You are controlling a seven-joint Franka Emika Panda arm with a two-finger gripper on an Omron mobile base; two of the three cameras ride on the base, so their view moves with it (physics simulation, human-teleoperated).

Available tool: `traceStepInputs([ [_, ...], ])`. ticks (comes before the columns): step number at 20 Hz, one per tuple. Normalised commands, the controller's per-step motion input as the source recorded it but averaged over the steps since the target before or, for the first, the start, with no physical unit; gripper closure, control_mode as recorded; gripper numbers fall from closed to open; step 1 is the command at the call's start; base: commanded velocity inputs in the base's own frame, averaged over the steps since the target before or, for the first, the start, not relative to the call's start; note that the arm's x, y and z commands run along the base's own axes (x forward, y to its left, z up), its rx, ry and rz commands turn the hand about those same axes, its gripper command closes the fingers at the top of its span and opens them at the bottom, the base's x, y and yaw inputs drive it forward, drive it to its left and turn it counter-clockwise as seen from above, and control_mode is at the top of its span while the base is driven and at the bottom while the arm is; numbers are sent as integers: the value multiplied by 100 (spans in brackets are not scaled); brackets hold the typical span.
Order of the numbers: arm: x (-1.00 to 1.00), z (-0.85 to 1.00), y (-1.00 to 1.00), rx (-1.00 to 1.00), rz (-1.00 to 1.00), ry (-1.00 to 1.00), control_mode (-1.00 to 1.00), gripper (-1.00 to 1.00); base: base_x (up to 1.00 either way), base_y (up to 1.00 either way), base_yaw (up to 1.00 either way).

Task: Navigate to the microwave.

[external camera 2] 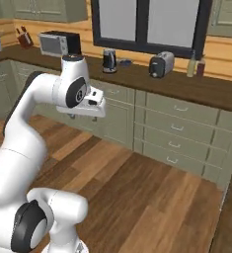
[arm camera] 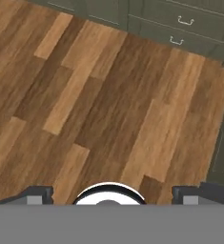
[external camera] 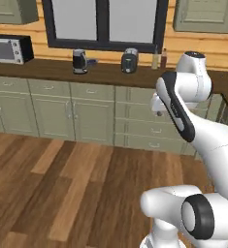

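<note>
in the left base view the boxy microwave (external camera: 9,49), dark glass in a pale frame, sits at ten o'clock on the dark wooden table (external camera: 47,69), well left of a black kettle (external camera: 79,61) and rounded toaster (external camera: 129,60). in the right base view it stands at eleven o'clock. in the hand view the tool (arm camera: 112,195) hangs over glossy plank floor (arm camera: 108,105), fingers wide apart, gripping nothing.
</note>
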Motion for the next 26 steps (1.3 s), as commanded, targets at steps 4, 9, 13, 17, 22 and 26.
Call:
traceStepInputs([
  [4, 0, 0, 0, 0, 0, 0, 100, -100, 0, 30, 98],
  [9, 0, 0, 0, 0, 0, 0, 100, -100, 0, 25, 99],
  [13, 0, 0, 0, 0, 0, 0, 100, -100, -1, 12, 91],
  [17, 0, 0, 0, 0, 0, 0, 100, -100, -4, 5, 17],
  [22, 0, 0, 0, 0, 0, 0, 100, -100, 91, 2, 2],
  [26, 0, 0, 0, 0, 0, 0, 100, -100, 100, 0, 4],
])
